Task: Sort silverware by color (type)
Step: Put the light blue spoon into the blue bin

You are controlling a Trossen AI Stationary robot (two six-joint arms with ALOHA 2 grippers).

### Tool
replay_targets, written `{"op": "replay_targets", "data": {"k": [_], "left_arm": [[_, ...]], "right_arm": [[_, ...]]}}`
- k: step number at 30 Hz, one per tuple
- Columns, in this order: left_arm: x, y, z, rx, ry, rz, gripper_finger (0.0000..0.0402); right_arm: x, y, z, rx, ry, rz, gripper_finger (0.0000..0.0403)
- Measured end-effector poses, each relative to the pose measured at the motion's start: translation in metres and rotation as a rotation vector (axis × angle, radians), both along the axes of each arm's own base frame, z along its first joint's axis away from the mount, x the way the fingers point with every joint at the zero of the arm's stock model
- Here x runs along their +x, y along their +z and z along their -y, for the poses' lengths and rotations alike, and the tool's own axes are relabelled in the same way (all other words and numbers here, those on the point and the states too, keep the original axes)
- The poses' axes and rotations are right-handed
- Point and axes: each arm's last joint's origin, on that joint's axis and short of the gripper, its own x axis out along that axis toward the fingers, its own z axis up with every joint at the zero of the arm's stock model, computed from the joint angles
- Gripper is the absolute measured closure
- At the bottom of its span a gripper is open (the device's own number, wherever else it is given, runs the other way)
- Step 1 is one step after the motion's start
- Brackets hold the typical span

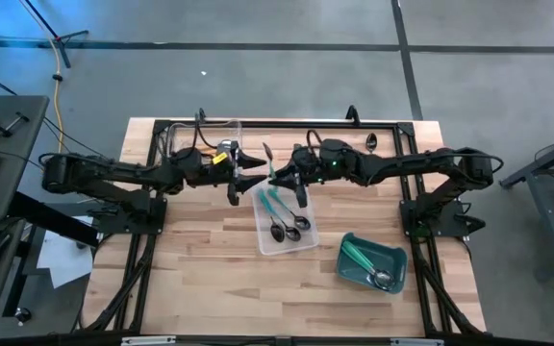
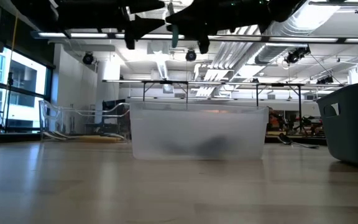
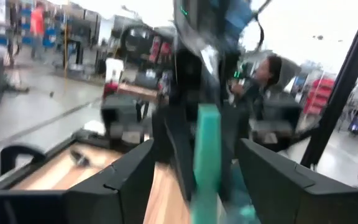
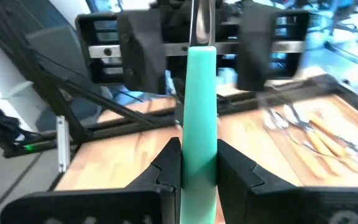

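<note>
Handoff height, centre of frame: my right end effector (image 4: 199,165) was clenched on a green-handled spoon (image 4: 201,118).

Facing it, the left end effector (image 1: 245,170) was spread wide. Both hung above the clear tray (image 1: 308,242) holding teal spoons (image 1: 287,228); orange silverware (image 4: 325,138) lay farther off in another clear bin.

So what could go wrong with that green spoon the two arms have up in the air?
The right gripper pinches the green spoon by its handle, and the left gripper has its fingers open on either side of it. If the right lets go before the left shuts, the spoon could fall, maybe missing the clear tray nearby. The two grippers are also very close, so they might bump and knock the spoon crooked.
</note>
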Motion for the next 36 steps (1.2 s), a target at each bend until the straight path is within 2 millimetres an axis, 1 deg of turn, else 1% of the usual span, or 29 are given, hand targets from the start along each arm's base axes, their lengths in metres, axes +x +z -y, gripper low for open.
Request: {"op": "replay_targets", "data": {"k": [3,5,8,12,15,18,20,22,26,29,31,34,35,36], "left_arm": [[-0.015,0.001,-0.001,0.002,0.014,-0.056,0.0188],[-0.027,0.002,-0.002,0.003,0.03,-0.084,0.019],[-0.047,0.006,-0.002,0.003,0.054,-0.067,0.0192],[-0.073,0.002,0.0,-0.006,0.131,-0.014,0.0195],[-0.089,-0.005,0.002,-0.034,0.177,0.02,0.0197],[-0.097,-0.012,0.004,-0.072,0.177,0.034,0.0197],[-0.099,-0.014,0.004,-0.098,0.173,0.041,0.0197],[-0.1,-0.016,0.004,-0.114,0.172,0.043,0.0197],[-0.1,-0.016,0.004,-0.118,0.172,0.043,0.0203],[-0.099,-0.017,0.004,-0.117,0.181,0.034,0.0236],[-0.099,-0.017,0.004,-0.105,0.184,0.037,0.0278],[-0.099,-0.017,0.004,-0.102,0.184,0.035,0.0364],[-0.099,-0.017,0.004,-0.098,0.185,0.036,0.0382],[-0.099,-0.017,0.004,-0.095,0.185,0.035,0.0389]], "right_arm": [[-0.013,0.005,0.006,-0.013,-0.022,-0.038,0.0351],[-0.024,0.006,0.009,-0.015,-0.038,-0.064,0.0351],[-0.043,0.007,0.012,-0.011,-0.056,-0.069,0.0351],[-0.069,-0.003,0.011,0.014,-0.103,-0.086,0.0351],[-0.088,-0.013,0.008,0.042,-0.146,-0.082,0.0351],[-0.103,-0.019,0.005,0.066,-0.162,-0.059,0.0351],[-0.11,-0.021,0.003,0.062,-0.161,-0.031,0.0351],[-0.113,-0.02,0.002,0.058,-0.16,-0.011,0.0351],[-0.114,-0.017,0.002,0.05,-0.159,0.003,0.0351],[-0.114,-0.014,0.002,0.046,-0.158,0.018,0.0351],[-0.114,-0.014,0.002,0.049,-0.159,0.016,0.0351],[-0.114,-0.014,0.002,0.048,-0.159,0.017,0.0351],[-0.114,-0.014,0.002,0.051,-0.159,0.016,0.0351],[-0.114,-0.014,0.002,0.056,-0.159,0.017,0.0351]]}}
